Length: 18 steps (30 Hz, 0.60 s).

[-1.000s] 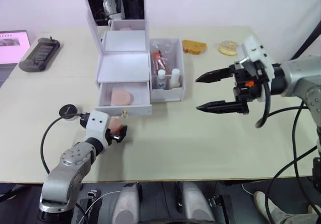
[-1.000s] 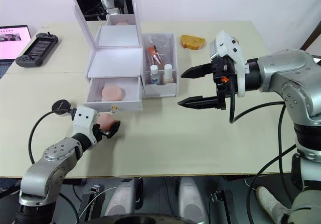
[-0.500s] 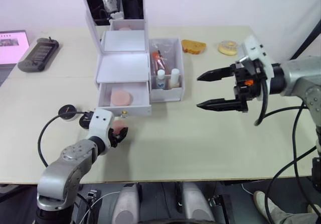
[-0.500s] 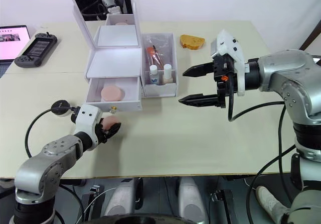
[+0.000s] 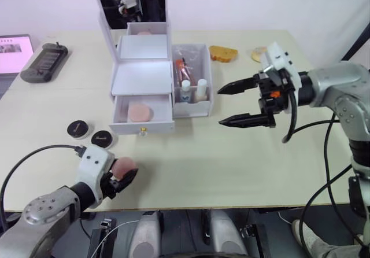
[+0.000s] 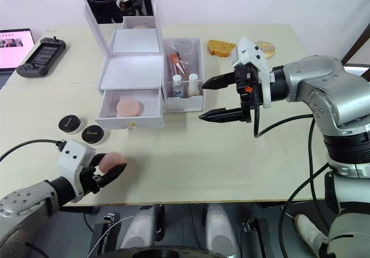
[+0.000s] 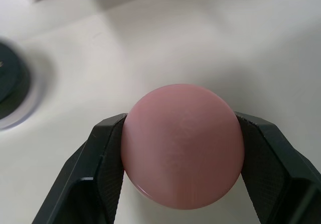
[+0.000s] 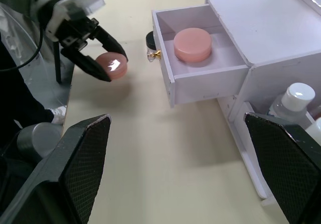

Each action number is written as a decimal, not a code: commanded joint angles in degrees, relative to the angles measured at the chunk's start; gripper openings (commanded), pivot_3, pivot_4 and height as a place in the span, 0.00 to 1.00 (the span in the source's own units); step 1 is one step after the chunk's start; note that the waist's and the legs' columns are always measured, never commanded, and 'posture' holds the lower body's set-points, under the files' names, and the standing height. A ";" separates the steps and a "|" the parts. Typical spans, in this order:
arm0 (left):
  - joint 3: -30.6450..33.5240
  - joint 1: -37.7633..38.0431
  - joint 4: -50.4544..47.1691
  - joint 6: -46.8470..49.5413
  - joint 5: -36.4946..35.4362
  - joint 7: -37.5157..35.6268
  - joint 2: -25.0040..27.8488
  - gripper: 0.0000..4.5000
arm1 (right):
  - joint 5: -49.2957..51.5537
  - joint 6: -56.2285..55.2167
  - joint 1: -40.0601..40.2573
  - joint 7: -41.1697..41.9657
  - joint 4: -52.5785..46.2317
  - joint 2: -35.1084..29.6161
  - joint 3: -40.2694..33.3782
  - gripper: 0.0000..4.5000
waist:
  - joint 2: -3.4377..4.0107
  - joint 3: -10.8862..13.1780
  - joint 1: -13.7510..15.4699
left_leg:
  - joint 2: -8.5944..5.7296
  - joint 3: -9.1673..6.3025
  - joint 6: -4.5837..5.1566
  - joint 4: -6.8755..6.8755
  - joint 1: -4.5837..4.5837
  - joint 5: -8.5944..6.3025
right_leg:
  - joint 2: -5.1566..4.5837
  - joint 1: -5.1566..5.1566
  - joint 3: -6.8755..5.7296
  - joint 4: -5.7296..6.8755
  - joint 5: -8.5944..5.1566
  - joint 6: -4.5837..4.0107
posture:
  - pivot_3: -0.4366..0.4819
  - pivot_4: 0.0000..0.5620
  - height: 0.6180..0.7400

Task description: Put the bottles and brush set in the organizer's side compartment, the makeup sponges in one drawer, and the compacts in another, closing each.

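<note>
Near the table's front edge, in the left eye view, a makeup sponge (image 5: 124, 166) is being held by the left gripper (image 5: 120, 176), well short of the open drawer (image 5: 143, 114). The right gripper (image 5: 233, 103) is being held wide open, empty.

Left wrist view: the sponge is being clamped edge-to-edge between the fingers (image 7: 103, 166), flat face toward camera.

Right wrist view: a second sponge (image 8: 192, 44) is lying flat in the drawer.

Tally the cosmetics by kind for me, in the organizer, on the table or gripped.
Makeup sponges: 2, one in the open drawer, one in the left gripper
Black compacts: 2
Bottles: 2
Brush set: 1
Total: 7
</note>
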 commanded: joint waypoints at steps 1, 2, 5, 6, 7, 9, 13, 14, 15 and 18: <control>3.38 -6.20 -3.20 2.17 -8.65 -2.21 3.72 0.59 | -0.62 -1.17 -1.55 1.36 -0.32 -0.06 -0.37 1.00 | 0.00 0.00 0.13 | 0.00 0.01 0.00 0.00 -0.01 0.00 | -0.01 0.01 0.00 -0.02 0.01 -0.01 | 0.48 0.27 1.00; 4.00 -9.24 -3.08 4.19 -11.65 -2.06 5.18 0.59 | 0.04 -0.45 -1.51 1.62 -0.79 -0.15 -0.67 1.00 | 0.00 0.00 0.15 | 0.00 -0.01 0.00 0.00 -0.04 0.00 | 0.02 0.01 -0.01 -0.01 0.01 -0.01 | 0.48 0.27 1.00; 4.87 -20.75 -0.05 9.23 -22.05 1.67 6.95 0.59 | 2.69 3.39 -1.45 1.46 -2.16 -0.75 -2.14 1.00 | 0.00 0.01 0.11 | -0.01 -0.02 0.01 0.01 -0.07 0.01 | 0.03 0.01 -0.01 0.05 0.03 -0.03 | 0.48 0.27 1.00; 4.98 -23.47 1.01 10.04 -25.19 3.13 7.05 0.59 | 3.27 4.29 -1.36 1.24 -2.43 -0.85 -2.51 1.00 | -0.01 0.00 0.03 | -0.01 -0.03 0.02 0.01 -0.09 0.01 | 0.05 0.01 -0.01 0.07 0.04 -0.06 | 0.48 0.27 1.00; 4.89 -26.56 2.59 10.71 -28.98 3.86 7.94 0.59 | 3.75 5.11 -1.14 1.00 -2.73 -1.00 -2.83 1.00 | 0.00 0.00 -0.12 | -0.01 -0.03 0.03 0.00 -0.09 0.01 | 0.05 0.03 -0.01 0.08 0.06 -0.06 | 0.48 0.27 1.00; 4.16 -32.08 5.80 11.59 -33.83 4.72 10.48 0.59 | 4.43 6.07 -0.60 0.52 -3.33 -1.24 -3.44 1.00 | -0.06 0.03 -0.18 | -0.02 -0.02 0.09 -0.02 -0.09 -0.02 | 0.05 0.02 0.01 0.12 0.03 0.00 | 0.48 0.27 1.00; -1.28 -43.84 14.19 11.94 -34.46 4.50 16.46 0.59 | 5.71 7.30 1.68 -1.86 -6.07 -1.30 -5.57 1.00 | -0.06 0.04 0.03 | -0.01 -0.17 0.11 -0.06 -0.02 -0.03 | 0.20 -0.02 0.00 0.31 -0.06 0.10 | 0.48 0.27 1.00; -3.27 -46.40 16.27 11.78 -33.77 3.84 17.53 0.59 | 6.05 7.54 2.48 -2.69 -7.03 -1.34 -6.25 1.00 | -0.06 0.04 0.01 | 0.00 -0.20 0.11 -0.05 -0.02 -0.03 | 0.23 -0.01 -0.01 0.31 -0.05 0.10 | 0.48 0.27 1.00; -5.18 -48.23 17.89 11.27 -32.77 3.02 18.48 0.59 | 6.43 7.86 3.19 -3.54 -7.85 -1.39 -6.85 1.00 | -0.06 0.04 0.00 | 0.00 -0.19 0.11 -0.05 -0.01 -0.03 | 0.23 0.00 0.01 0.29 -0.05 0.10 | 0.48 0.27 1.00; -10.37 -52.15 22.38 9.07 -28.93 0.25 20.33 0.59 | 7.36 8.50 5.55 -5.73 -10.20 -1.92 -8.83 1.00 | -0.07 0.04 -0.16 | -0.02 -0.12 0.11 -0.03 0.00 -0.03 | 0.21 0.05 0.08 0.24 -0.05 0.10 | 0.48 0.27 1.00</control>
